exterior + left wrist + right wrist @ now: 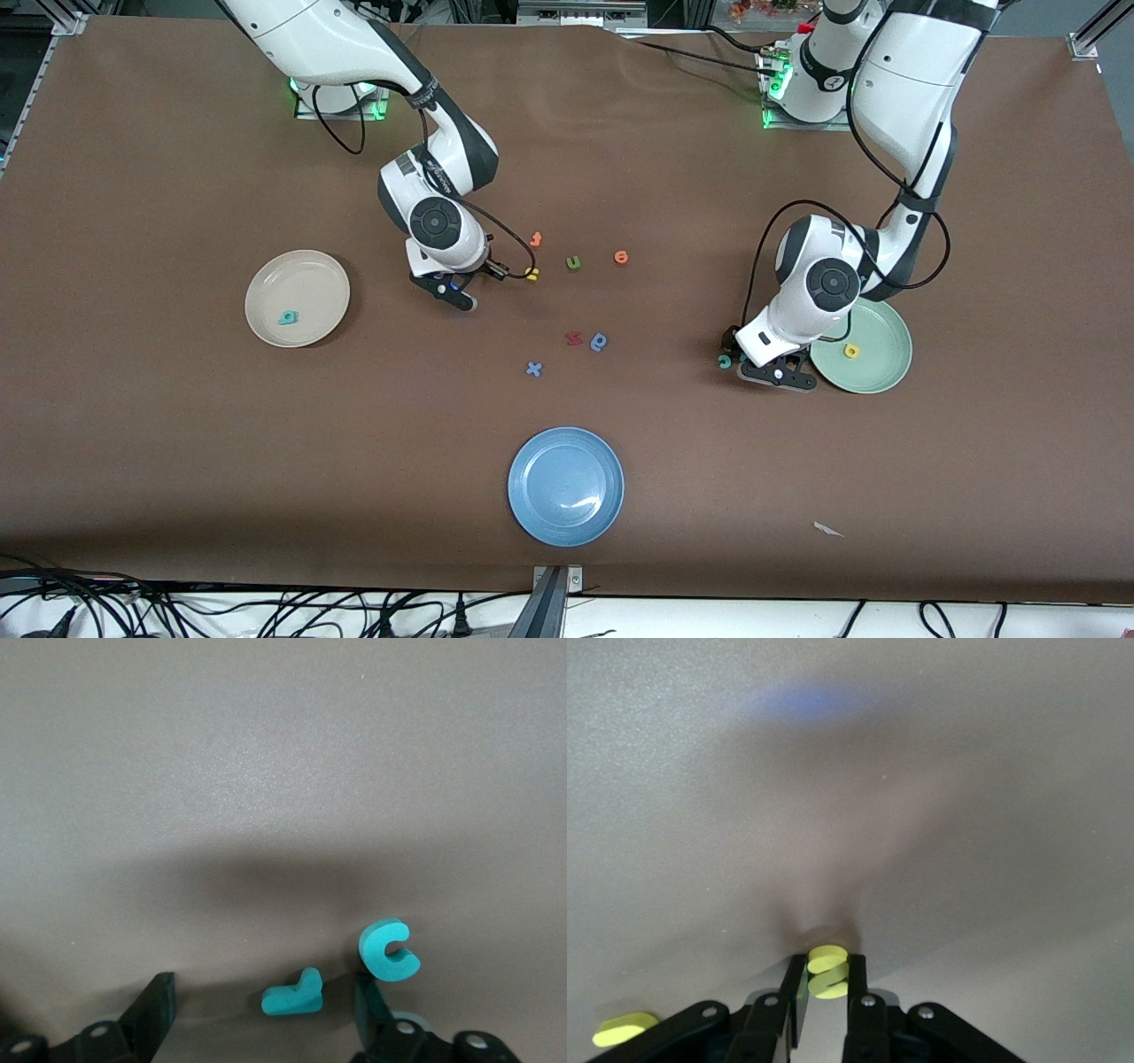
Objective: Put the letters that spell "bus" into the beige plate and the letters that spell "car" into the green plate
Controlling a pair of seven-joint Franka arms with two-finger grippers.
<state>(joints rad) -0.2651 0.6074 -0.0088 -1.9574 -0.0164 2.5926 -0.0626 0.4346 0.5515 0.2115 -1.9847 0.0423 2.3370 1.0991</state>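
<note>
**Two pinches under way across the middle band of the front view**
The right gripper (828, 985) is clamped on a small yellow foam letter's (828, 973) thin edge, so it may slip on the way to the round beige plate (319, 283). The left gripper (266, 1014) gapes around the teal foam "r" (292, 997) beside the round mint-green plate (886, 377); in closing it could knock the teal foam "c" (390, 950).

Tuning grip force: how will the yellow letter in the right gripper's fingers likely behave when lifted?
The yellow letter, pinched by the right gripper, looks like thin foam, so probably very light. It may squash or twist slightly. Lying flat, it should stay flat if released.
</note>
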